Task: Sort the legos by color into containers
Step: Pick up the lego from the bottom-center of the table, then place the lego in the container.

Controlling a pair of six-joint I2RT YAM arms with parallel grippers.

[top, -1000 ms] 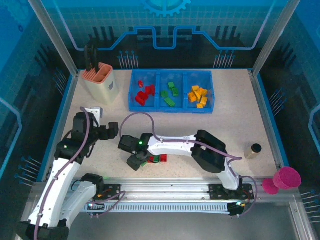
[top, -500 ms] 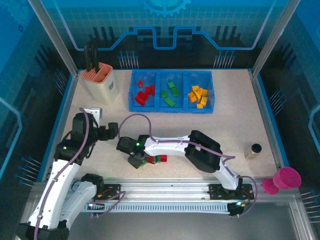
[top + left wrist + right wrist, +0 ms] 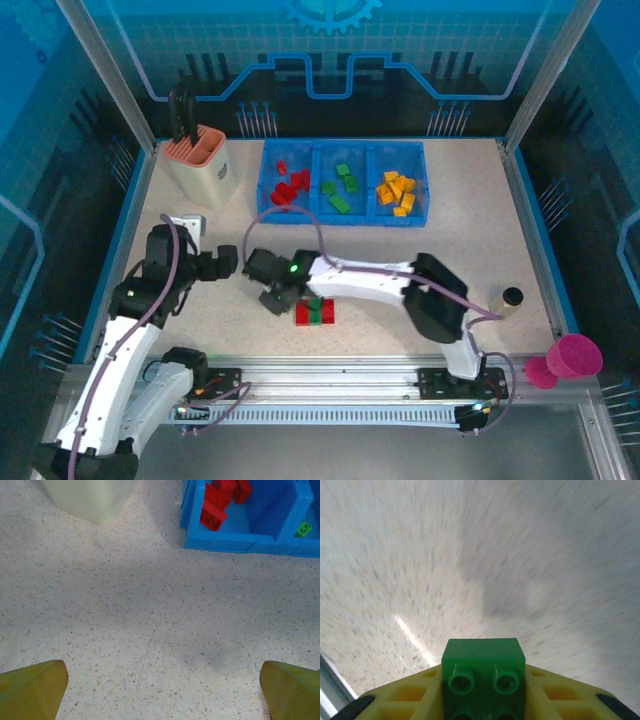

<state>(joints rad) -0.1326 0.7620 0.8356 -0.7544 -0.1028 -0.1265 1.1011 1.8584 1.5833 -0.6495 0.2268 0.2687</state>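
Right hand pinching green lego – left hand spread, near blue tray.

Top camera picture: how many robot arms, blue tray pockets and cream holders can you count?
black-and-white robot arms: 2, the left one and the right one
pockets in the shallow blue plastic tray: 3
cream plastic holder with orange top: 1
Total: 6

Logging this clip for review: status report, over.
Left tool open, empty, over bare table. Right tool shut on green lego. Loose red and green legos beside it; nothing seen blocking the blue tray.
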